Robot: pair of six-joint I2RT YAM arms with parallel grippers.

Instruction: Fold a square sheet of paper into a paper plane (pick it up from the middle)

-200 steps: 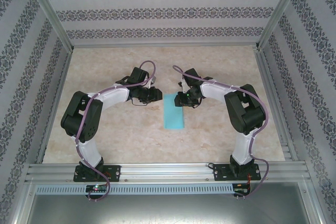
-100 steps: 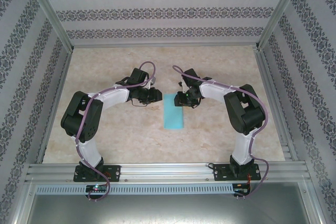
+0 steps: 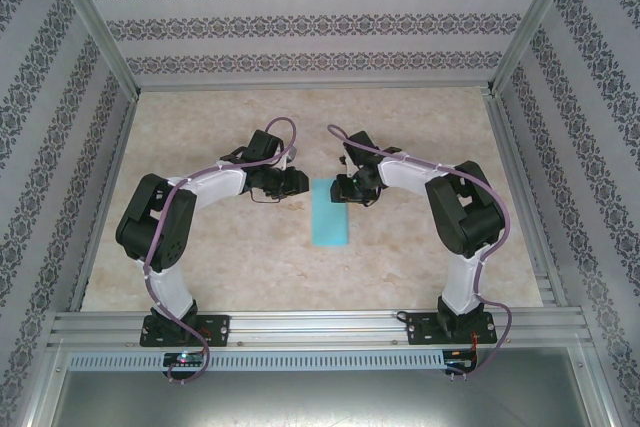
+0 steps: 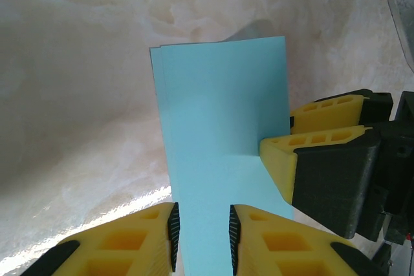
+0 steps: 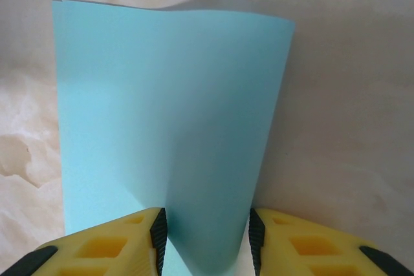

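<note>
The turquoise-blue paper (image 3: 330,213) lies on the table as a narrow rectangle, folded in half with two edges stacked. My left gripper (image 3: 302,184) is open just left of its far end; in the left wrist view the paper (image 4: 220,114) runs under the gap between the left gripper's (image 4: 202,237) pads. My right gripper (image 3: 339,190) is open at the paper's far right corner. In the right wrist view the paper's (image 5: 162,108) right side bulges up between the right gripper's (image 5: 207,240) pads. The right gripper's yellow fingers (image 4: 284,159) rest at the paper's edge.
The pale marbled table (image 3: 250,257) is walled by patterned panels on three sides. An aluminium rail (image 3: 320,327) with both arm bases runs along the near edge. Open tabletop lies ahead of and behind the paper.
The right gripper has stayed nearly still over the paper's far end. The left arm and the paper have barely moved.
</note>
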